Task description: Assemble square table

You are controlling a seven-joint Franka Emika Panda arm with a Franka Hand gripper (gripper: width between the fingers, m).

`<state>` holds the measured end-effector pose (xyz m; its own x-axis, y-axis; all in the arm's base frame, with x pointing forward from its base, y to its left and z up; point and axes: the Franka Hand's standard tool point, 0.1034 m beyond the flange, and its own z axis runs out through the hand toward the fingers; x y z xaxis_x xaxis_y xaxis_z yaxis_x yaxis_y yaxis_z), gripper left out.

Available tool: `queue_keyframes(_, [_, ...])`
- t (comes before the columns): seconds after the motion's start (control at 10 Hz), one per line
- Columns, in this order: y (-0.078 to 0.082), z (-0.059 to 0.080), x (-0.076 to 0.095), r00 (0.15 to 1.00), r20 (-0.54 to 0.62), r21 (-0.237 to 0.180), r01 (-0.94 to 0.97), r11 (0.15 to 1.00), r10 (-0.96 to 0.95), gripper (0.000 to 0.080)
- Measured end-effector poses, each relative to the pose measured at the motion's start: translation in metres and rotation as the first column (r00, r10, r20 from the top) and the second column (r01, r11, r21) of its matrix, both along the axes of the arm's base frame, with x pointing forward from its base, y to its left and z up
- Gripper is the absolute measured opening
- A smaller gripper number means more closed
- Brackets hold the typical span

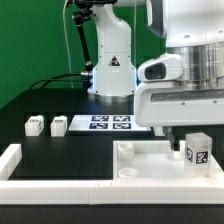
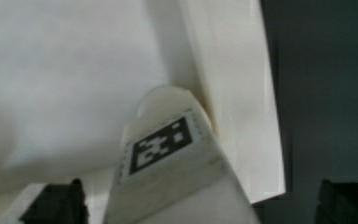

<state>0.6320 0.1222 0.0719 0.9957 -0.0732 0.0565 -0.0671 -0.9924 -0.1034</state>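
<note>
The jaws stand apart, straddling one leg without clamping it. That leg rests on the tabletop. To do this well, I would centre on the leg, close squarely on its flat sides, then turn it to screw it into the tabletop.

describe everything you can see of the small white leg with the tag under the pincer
The small white plastic-looking block leg shows a black-and-white tag on its face. It sits upright on the white square tabletop panel, near that panel's end at the exterior view's right. The pincer hangs right above it, its dark fingertips apart on either side, neither seen touching it. The leg's underside is hidden.
</note>
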Motion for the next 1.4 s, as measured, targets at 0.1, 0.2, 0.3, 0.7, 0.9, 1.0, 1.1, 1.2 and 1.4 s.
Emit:
queue_keyframes(0.1, [-0.0022, -0.0001, 0.0014, 0.988, 0.025, -0.014, -0.151, 0.988, 0.151, 0.0649])
queue_keyframes(0.2, [-0.004, -0.0008, 0.0011, 0.978, 0.03, -0.02, -0.206, 0.978, 0.207, 0.0649])
queue_keyframes(0.3, [-0.0033, -0.0009, 0.0009, 0.982, 0.028, -0.018, -0.188, 0.982, 0.188, 0.0529])
queue_keyframes(0.7, [-0.0046, -0.0011, 0.0011, 1.0, 0.012, -0.001, -0.015, 1.0, 0.015, 0.0289])
queue_keyframes(0.9, [-0.0058, -0.0011, 0.0013, 0.995, 0.001, 0.006, 0.099, 0.995, -0.099, 0.029])
queue_keyframes(1.0, [-0.0065, -0.001, 0.0014, 0.97, -0.014, 0.011, 0.243, 0.97, -0.243, 0.029])
queue_keyframes(1.1, [-0.0071, -0.0012, 0.0012, 0.924, -0.028, 0.01, 0.381, 0.924, -0.381, 0.029])
queue_keyframes(1.2, [-0.0077, -0.0013, 0.0009, 0.86, -0.039, 0.005, 0.51, 0.86, -0.51, 0.029])
queue_keyframes(1.4, [-0.0098, -0.0016, 0.0, 0.653, -0.094, 0.018, 0.756, 0.654, -0.752, 0.029])
